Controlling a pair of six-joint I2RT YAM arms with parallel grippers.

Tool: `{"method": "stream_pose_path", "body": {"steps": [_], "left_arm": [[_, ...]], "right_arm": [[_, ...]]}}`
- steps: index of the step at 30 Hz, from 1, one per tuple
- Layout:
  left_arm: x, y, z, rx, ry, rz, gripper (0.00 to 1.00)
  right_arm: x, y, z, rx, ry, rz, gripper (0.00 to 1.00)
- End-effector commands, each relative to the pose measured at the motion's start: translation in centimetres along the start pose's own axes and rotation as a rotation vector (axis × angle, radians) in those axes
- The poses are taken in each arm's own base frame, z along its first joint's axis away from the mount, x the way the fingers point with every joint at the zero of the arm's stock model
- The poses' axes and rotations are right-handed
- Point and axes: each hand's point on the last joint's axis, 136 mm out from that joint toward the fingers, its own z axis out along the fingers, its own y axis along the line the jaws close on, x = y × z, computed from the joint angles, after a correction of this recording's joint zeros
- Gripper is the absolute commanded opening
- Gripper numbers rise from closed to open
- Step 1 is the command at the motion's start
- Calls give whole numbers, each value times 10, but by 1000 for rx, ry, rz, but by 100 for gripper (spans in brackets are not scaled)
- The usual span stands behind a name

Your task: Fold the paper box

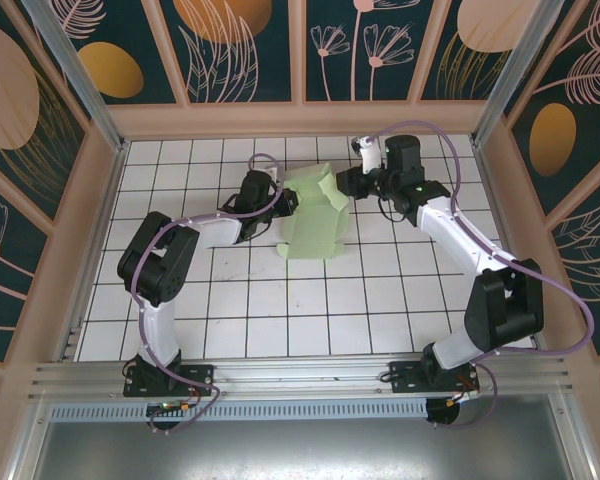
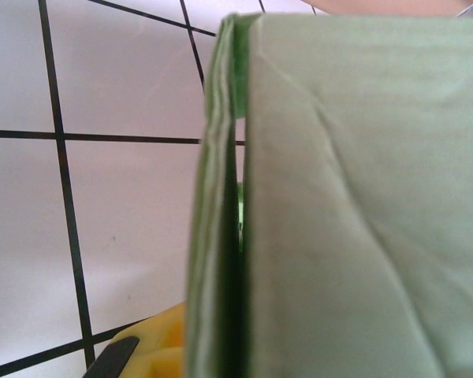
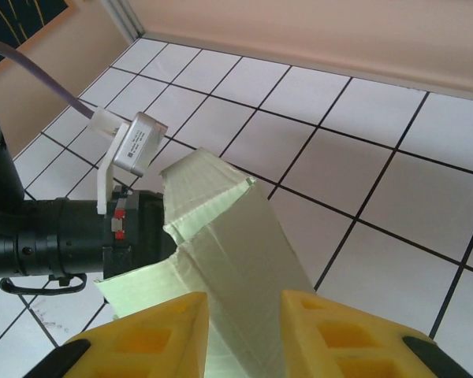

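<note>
The paper box [image 1: 315, 218], partly folded, lies on the tabletop [image 1: 280, 310] between both arms. Its left edge is pinched by the left end effector [image 1: 288, 204], fingers pressed together. Its raised right flap is close to the partly open right end effector [image 3: 244, 307].

I work on a white, black-gridded table [image 1: 280, 320], ringed by peach walls [image 1: 300, 120] with dark teal floral panels [image 1: 380, 70].
</note>
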Motion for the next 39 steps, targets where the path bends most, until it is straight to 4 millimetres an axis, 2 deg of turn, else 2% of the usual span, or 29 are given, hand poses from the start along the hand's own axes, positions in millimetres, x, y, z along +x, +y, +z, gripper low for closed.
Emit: {"method": "stream_pose_path", "body": {"steps": [1, 10, 17, 21, 32, 35, 39], "left_arm": [[-6, -9, 2, 35, -11, 2, 0], [-5, -8, 2, 29, -7, -1, 0], [-3, -8, 4, 35, 2, -9, 0], [-3, -8, 6, 33, 7, -9, 0], [1, -4, 9, 28, 19, -12, 0], [2, -5, 10, 32, 22, -12, 0], [0, -7, 9, 37, 20, -8, 0]], "right_arm": [[7, 2, 8, -25, 11, -23, 31], [20, -1, 36, -16, 106, -72, 28], [25, -3, 47, 44, 124, -101, 26], [20, 4, 39, 14, 91, -88, 23], [20, 22, 16, -90, 62, -58, 25], [20, 27, 14, -113, 53, -64, 25], [22, 20, 19, -86, 70, -63, 25]]}}
